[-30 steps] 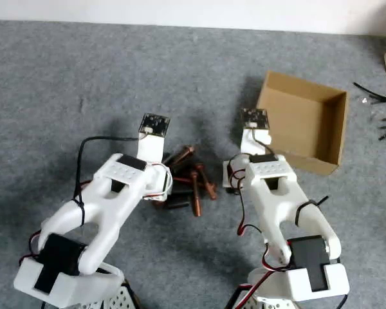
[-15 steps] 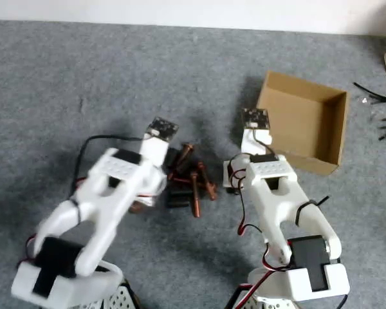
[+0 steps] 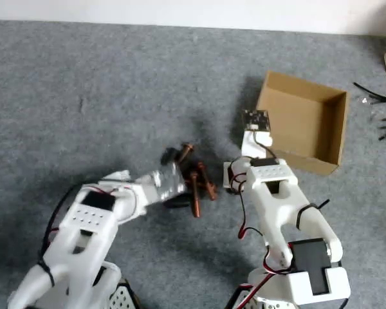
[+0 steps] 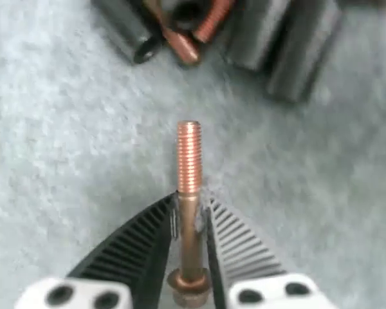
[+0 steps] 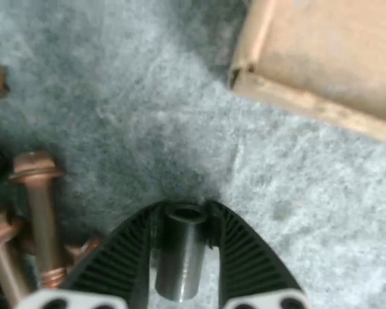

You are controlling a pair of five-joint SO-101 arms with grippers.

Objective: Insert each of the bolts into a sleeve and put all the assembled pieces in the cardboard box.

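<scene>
Noted grey carpet (image 3: 83,77) as work surface, white wall strip (image 3: 180,9) beyond. Found left gripper (image 4: 190,206) clamped on a copper bolt (image 4: 188,161). Found right gripper (image 5: 183,215) clamped on a dark sleeve (image 5: 180,254). Logged loose pile (image 3: 196,183) between arms, cardboard box (image 3: 307,164) nearby.

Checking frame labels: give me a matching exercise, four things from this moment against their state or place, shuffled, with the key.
Things
1. left tool
2. right tool
3. box
4. loose pile

States or places
A. shut on a sleeve
B. on the carpet, between the two tools
C. shut on a bolt, thread end sticking out past the tips
D. open side up, near the right tool

Pairs: 1-C, 2-A, 3-D, 4-B
</scene>
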